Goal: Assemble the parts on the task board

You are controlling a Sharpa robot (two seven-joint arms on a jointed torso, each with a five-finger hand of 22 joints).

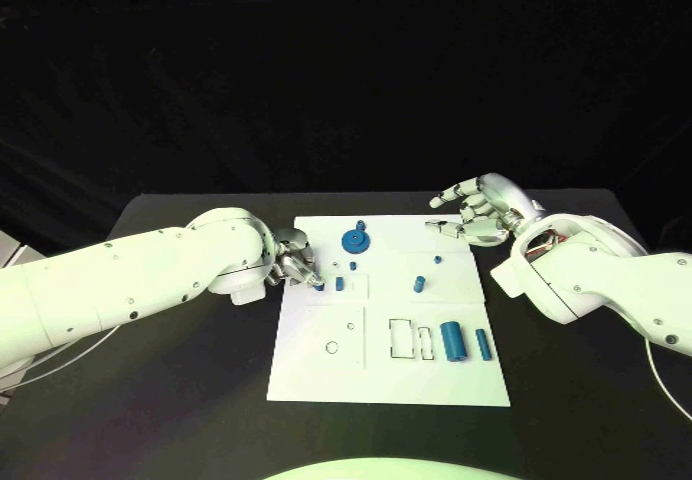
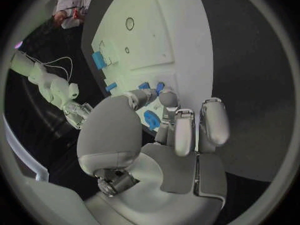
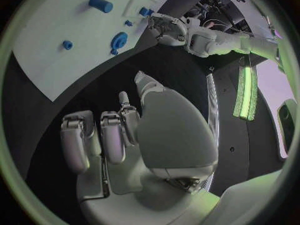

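Left hand [image 1: 296, 262] at the board's left edge, fingertips drawn together over a small blue peg [image 1: 319, 282]; whether the peg is pinched or only touched cannot be told. The placement suggests a seating or picking step at the pegs there. Right hand [image 1: 480, 208] raised past the board's far right corner, fingers spread and holding nothing, apparently parked clear of the work.

Worktop [image 1: 173, 400]: black, with bare surface on every side of the board, giving both arms room to approach from the flanks.

Board [image 1: 433, 385]: white, lying flat mid-worktop, its near half largely bare apart from outlined recesses.

Parts, largest first: blue gear [image 1: 355, 239] near the far edge; two blue cylinders [image 1: 453, 341] lying side by side near the right edge, beside the recesses; short blue pegs [image 1: 415, 283] in the middle band, some close together at the left.
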